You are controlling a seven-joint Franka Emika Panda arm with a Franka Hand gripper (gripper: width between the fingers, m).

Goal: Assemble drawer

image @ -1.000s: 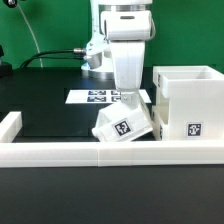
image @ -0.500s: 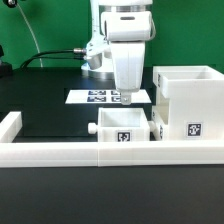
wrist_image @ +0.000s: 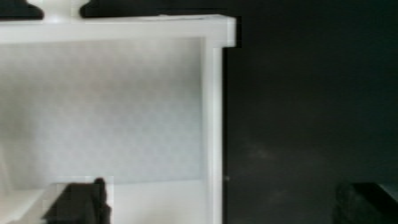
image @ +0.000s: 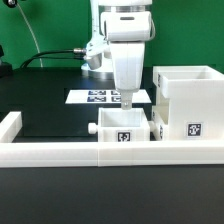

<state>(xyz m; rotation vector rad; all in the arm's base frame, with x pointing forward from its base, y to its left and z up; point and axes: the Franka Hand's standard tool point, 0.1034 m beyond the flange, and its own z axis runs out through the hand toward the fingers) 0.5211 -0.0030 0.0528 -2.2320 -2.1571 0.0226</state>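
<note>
Currently my gripper (image: 129, 100) hangs open over the tray (image: 125, 126) beside the case (image: 188, 100); regrasping off-centre risks tipping it.

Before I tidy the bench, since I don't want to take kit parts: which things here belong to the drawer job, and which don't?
Belongs to the job:
- tall case
- small knobbed tray, flat by the rail
- gripper, above that tray

Just there:
- marker board
- low white rail
- black table
</note>
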